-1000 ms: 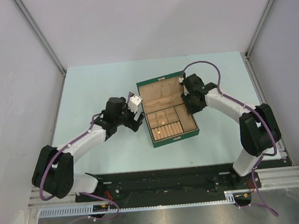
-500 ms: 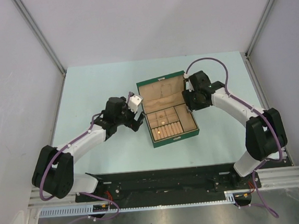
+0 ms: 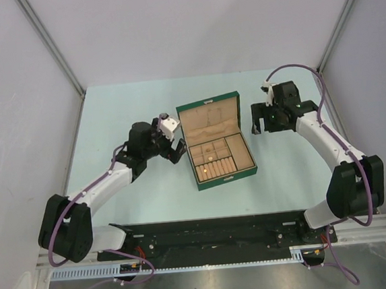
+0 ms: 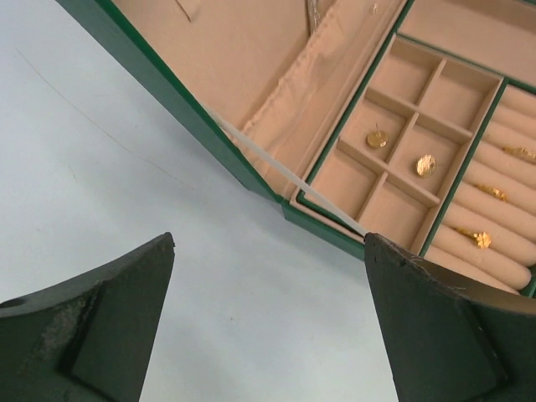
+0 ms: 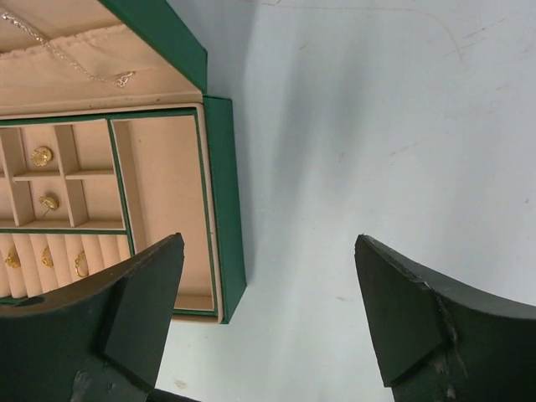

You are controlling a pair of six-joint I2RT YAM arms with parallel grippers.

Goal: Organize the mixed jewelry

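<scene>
The green tan-lined box point(image 3: 249, 172) lies open mid-table. On its lid lining rests a fine silvery chain point(image 5: 59, 52) ending in a small pendant point(image 5: 124, 78); the left wrist view catches a bit of the chain point(image 4: 314, 12) too. Gold studs point(image 4: 377, 138) sit in the small square compartments, and gold pieces point(image 4: 481, 239) lie on the ring rolls. My left gripper point(image 3: 174, 145) hovers open just left of the box, with only bare table between its fingertips point(image 4: 270, 239). My right gripper point(image 3: 260, 126) is open and empty to the right of the box, over the table point(image 5: 270, 240).
A pale strap point(image 4: 285, 180) links the lid to the base on the box's left side. The long right-hand compartment point(image 5: 163, 209) shows nothing in it. Pale table point(image 3: 109, 111) spreads around the box, with grey walls on three sides.
My right gripper has pulled out of the box toward the back right and its jaws have opened wide. The left gripper has risen slightly and stays open.
</scene>
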